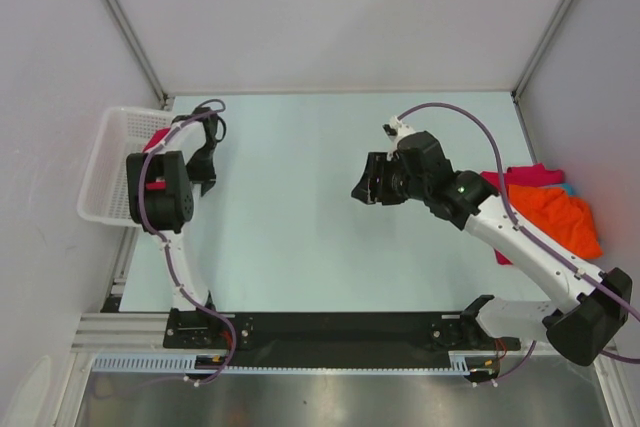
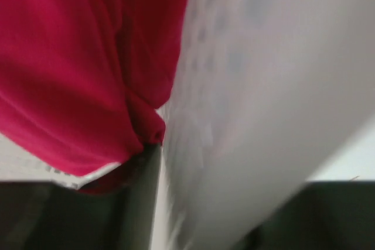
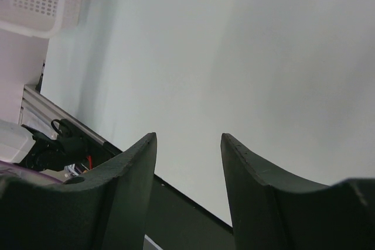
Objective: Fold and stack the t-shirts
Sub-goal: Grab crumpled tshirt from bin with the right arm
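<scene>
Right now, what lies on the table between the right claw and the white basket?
Bare table runs from the right claw to the basket; only the left arm stands by the basket. The top view shows it best.

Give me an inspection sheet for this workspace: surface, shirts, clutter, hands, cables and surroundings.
Surface: pale table, no spills seen.
Job's things: crimson shirt in the basket; orange shirt, magenta shirt and a sliver of teal shirt piled at the right edge.
Clutter: white basket at the left edge.
Hands: left hand at the basket, grip hidden; right hand open and empty above the table.
Cables: purple cable loops along each arm.
Surroundings: white walls.
</scene>
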